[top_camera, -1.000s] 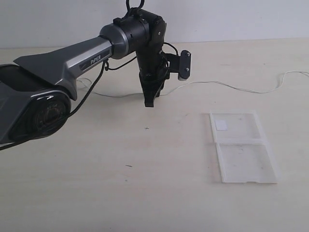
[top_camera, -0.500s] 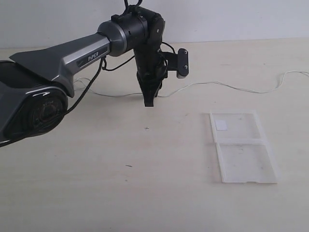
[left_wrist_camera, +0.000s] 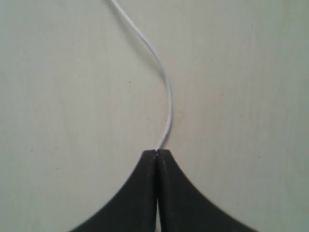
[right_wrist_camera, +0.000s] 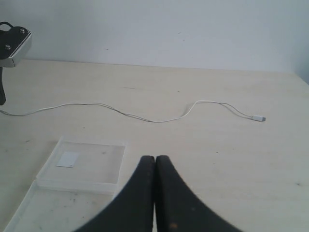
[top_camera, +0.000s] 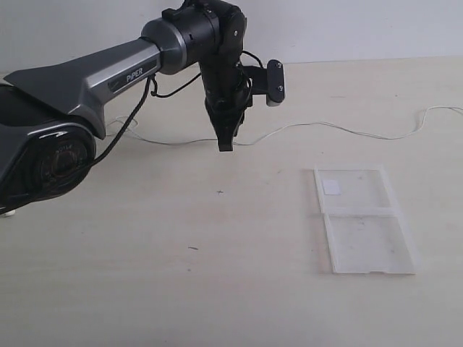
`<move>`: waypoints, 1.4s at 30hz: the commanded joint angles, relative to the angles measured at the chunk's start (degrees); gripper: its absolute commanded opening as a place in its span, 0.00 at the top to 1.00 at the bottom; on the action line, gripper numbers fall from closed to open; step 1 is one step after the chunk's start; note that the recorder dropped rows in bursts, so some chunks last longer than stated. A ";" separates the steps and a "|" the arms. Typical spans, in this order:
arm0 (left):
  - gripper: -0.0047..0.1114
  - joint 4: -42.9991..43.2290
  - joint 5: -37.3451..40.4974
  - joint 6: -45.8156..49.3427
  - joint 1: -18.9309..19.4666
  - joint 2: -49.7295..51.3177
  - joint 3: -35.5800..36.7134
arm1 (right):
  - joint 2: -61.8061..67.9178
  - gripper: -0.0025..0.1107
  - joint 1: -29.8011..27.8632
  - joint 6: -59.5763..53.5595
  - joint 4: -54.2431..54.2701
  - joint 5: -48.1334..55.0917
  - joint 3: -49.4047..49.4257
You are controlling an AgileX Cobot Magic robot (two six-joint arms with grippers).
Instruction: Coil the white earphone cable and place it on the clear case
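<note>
The white earphone cable [top_camera: 325,125] lies as a thin wavy line across the far half of the table, from behind the left arm to the right edge. My left gripper [top_camera: 226,147] points straight down and is shut on it. In the left wrist view the cable [left_wrist_camera: 166,82] curves into the closed tips [left_wrist_camera: 156,151]. The clear case [top_camera: 365,238] lies open and flat at the right front, its white sticker [top_camera: 332,187] on the far half. My right gripper [right_wrist_camera: 155,157] is shut with nothing in it, hovering near the case [right_wrist_camera: 87,166]; it is out of the exterior view.
The right wrist view shows the cable [right_wrist_camera: 145,119] ending in a small plug [right_wrist_camera: 259,118] on bare table to the right of the case. A pale wall [top_camera: 347,29] closes off the back of the table.
The left gripper, still shut on the cable, has shifted a little up. The case has not moved.
</note>
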 commanded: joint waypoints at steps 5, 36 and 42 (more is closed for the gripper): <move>0.93 -1.18 0.18 -0.76 0.25 -0.48 0.11 | -0.33 0.98 -0.23 -0.11 -0.21 -0.80 0.23; 0.51 -1.84 -0.39 5.78 0.35 2.66 0.11 | -0.33 0.98 -0.23 -0.11 -0.21 -0.80 0.23; 0.74 -1.84 -0.93 3.65 0.35 3.43 0.11 | -0.33 0.98 -0.23 -0.11 -0.21 -0.80 0.23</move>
